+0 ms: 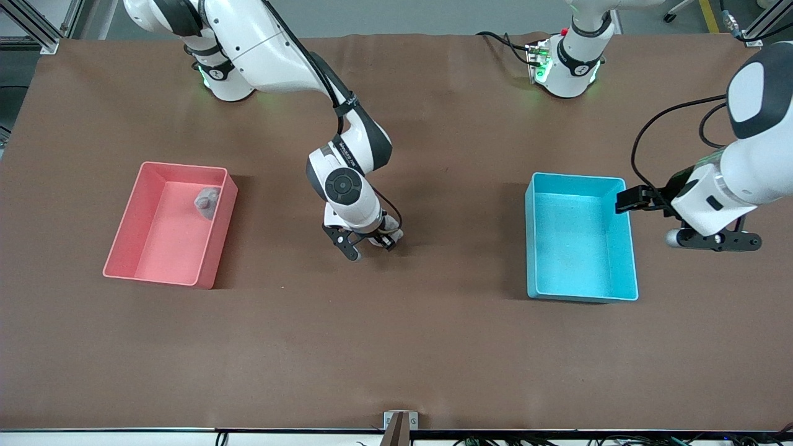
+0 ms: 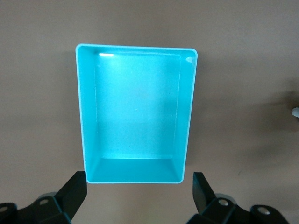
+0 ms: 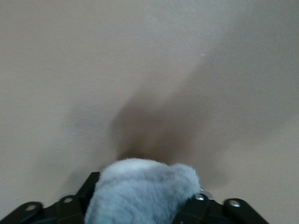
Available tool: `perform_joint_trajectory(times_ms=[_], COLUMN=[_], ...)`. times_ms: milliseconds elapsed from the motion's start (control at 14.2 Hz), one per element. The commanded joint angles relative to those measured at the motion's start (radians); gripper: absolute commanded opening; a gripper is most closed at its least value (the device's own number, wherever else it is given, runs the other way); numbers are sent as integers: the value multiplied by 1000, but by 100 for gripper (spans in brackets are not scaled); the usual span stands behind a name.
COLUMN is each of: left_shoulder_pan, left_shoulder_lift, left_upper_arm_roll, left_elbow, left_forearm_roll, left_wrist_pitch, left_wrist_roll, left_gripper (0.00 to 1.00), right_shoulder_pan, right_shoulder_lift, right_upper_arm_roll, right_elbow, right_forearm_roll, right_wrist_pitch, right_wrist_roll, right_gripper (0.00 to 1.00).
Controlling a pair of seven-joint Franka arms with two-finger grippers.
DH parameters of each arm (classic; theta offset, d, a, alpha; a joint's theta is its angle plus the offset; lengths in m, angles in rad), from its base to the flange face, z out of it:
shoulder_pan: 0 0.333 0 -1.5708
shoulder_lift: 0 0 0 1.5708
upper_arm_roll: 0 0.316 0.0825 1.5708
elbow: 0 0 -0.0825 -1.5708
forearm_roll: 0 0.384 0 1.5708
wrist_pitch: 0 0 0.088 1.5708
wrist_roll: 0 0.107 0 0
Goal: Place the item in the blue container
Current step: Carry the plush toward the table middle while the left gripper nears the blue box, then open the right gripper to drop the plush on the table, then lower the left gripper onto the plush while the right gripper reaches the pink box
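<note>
The blue container is a light-blue rectangular bin, holding nothing, toward the left arm's end of the table; the left wrist view looks into the container. My right gripper hangs over the bare table between the two bins, opening around a grey fluffy item. In the right wrist view the item fills the space between the jaws of the right gripper. My left gripper moves, open, high above the table by the container's wall on the left arm's side; in its wrist view the left gripper has both fingers spread wide.
A pink bin stands toward the right arm's end of the table with another grey plush piece inside, against its wall. A brown mat covers the table.
</note>
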Motion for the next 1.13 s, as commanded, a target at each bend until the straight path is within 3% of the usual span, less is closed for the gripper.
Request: perform_joint_trajectory(times_ms=[0,283,424,636,777,1060], left_shoulder_pan=[-1,-10,-74,-236,-333,-436], left_shoulder_lift=[-11,-4,11,60,112,214], left_upper_arm_roll=[-31,-145,-174,-176,-176,-169], left_elbow=[-91,-131,-131,-129,-122,-116], left_forearm_roll=[6,6,6,6,12,22], left_wrist_pitch=[103,175,197,305,423,611], left_wrist_roll=[-41,-219,-356,-591,-778,-873], left_gripper=[100,100,100,100,100,100], right_shoulder_pan=[-62,-163,-244,-379,-483,-560], right_shoulder_lift=[-35,-182,-259,-409,-443,-555], right_upper_arm_roll=[6,-33,-33,-31,-31,-36], right_elbow=[65,64,21,-132,-159,-349], right_forearm_roll=[-1,-10,-39,-56,-58,-73], right_wrist_pitch=[-150,-423,-493,-508,-585,-545], right_wrist_roll=[-29,-291,-389,-531,-569,-617], right_gripper=[100,100,100,100,100,100])
